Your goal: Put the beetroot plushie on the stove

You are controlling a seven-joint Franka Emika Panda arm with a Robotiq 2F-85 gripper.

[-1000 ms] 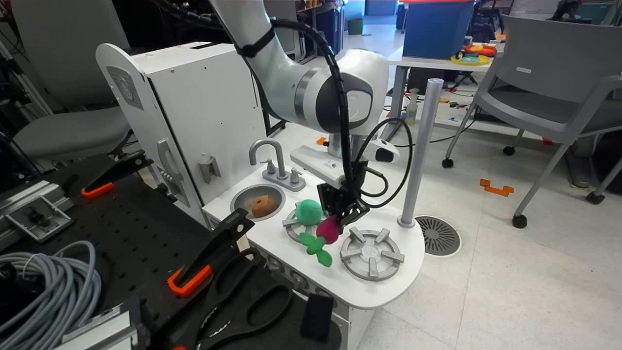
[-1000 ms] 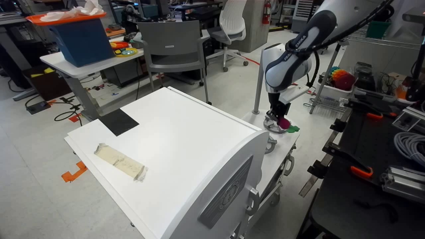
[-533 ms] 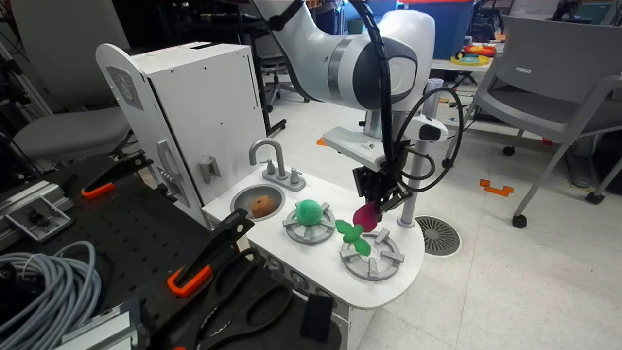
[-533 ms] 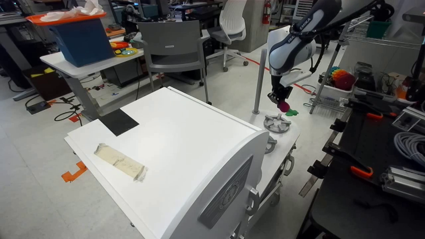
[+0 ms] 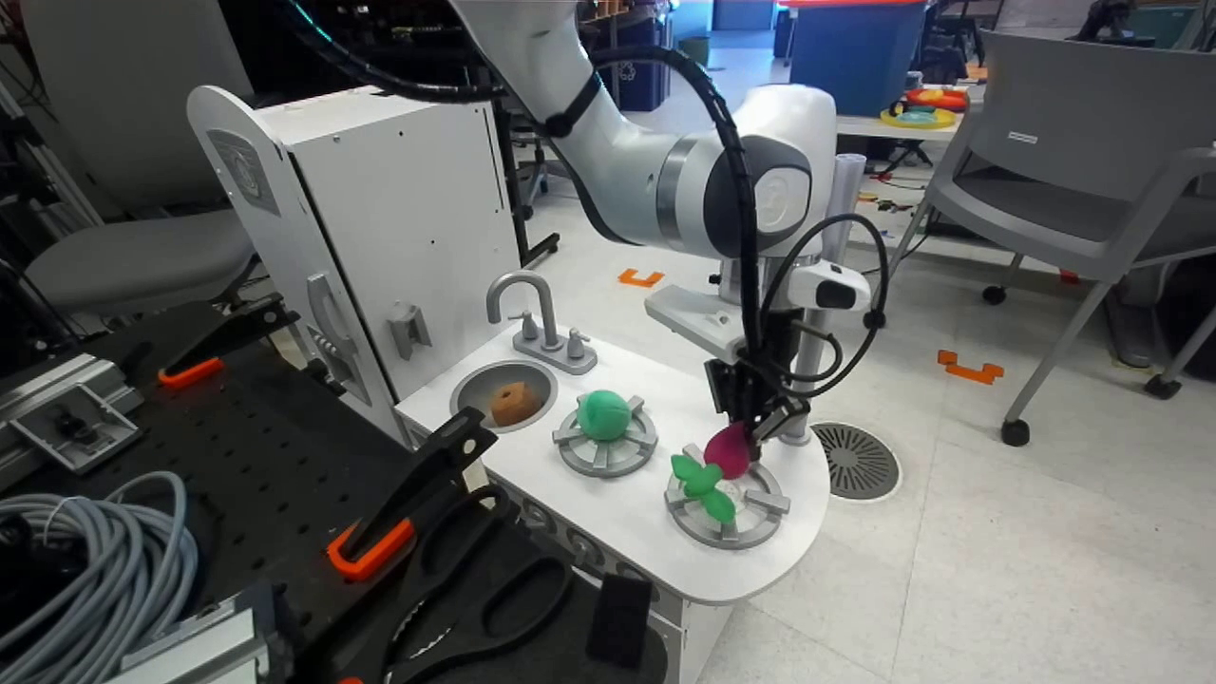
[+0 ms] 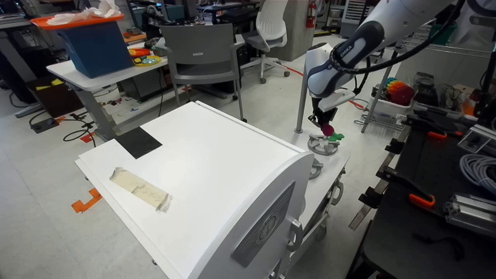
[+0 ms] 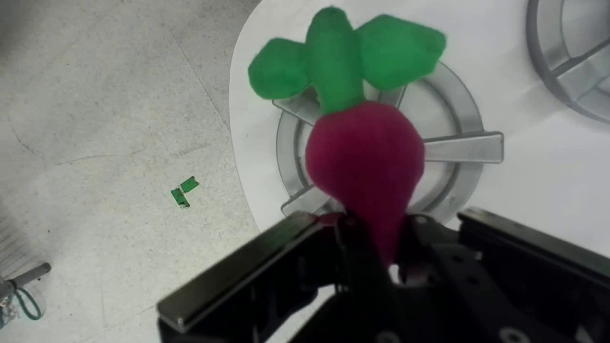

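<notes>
The beetroot plushie [image 5: 730, 450] has a magenta body and green leaves. It shows in both exterior views [image 6: 327, 130] and in the wrist view [image 7: 364, 147]. My gripper [image 5: 750, 429] is shut on the narrow tip of its body, between the fingers [image 7: 381, 228] in the wrist view. The plushie is tilted, with the leaves pointing away from the gripper. It is over the stove burner [image 5: 768, 501] by the rounded end of the white top, and seems a little above the grate [image 6: 323, 150]. The burner's spokes [image 7: 464, 147] show around it in the wrist view.
The second burner [image 5: 605, 463] holds a green ball [image 5: 604, 415]. The sink [image 5: 460, 391] holds a brown piece [image 5: 514, 403], with a grey faucet [image 5: 548, 313] behind. A grey post [image 5: 844, 195] stands at the top's edge. A white cabinet [image 5: 399, 199] stands beyond the sink.
The held plushie has risen from between the burners and moved over the burner at the rounded end. In the last half second it has come down a little. The gripper stays shut on it.
</notes>
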